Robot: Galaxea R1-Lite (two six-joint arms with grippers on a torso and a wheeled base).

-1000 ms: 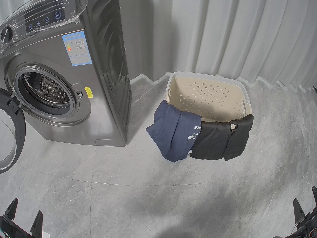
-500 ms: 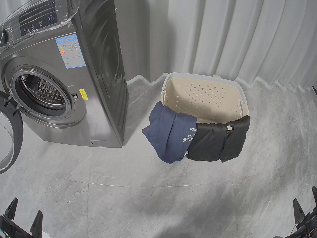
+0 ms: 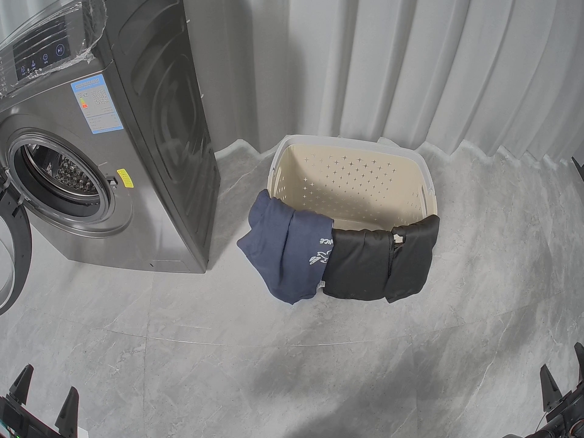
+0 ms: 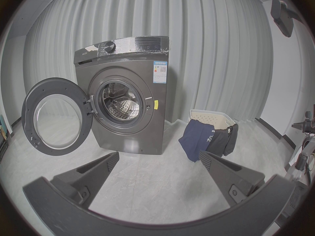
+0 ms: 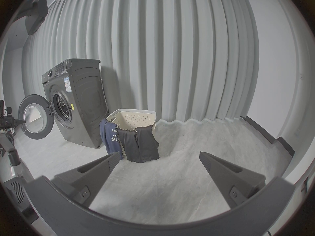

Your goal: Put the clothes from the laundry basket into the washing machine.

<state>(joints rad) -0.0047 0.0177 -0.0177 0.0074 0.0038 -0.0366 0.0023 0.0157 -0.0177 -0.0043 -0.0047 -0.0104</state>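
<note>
Head view just swung toward the laundry basket [image 3: 353,143]; clothes [image 3: 286,253] stayed draped on its rim, left gripper [image 4: 158,154] and right gripper [image 5: 158,154] gaped wide, empty.

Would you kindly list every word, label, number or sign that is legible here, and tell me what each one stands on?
No text can be quoted with confidence.
On the washing machine front, the blue-and-white label: too small to read.
Beside the door opening, the yellow sticker: too small to read.
On the control panel, icons under plastic film: blurred.
On the navy garment, the white print: partly folded away, unreadable.
</note>
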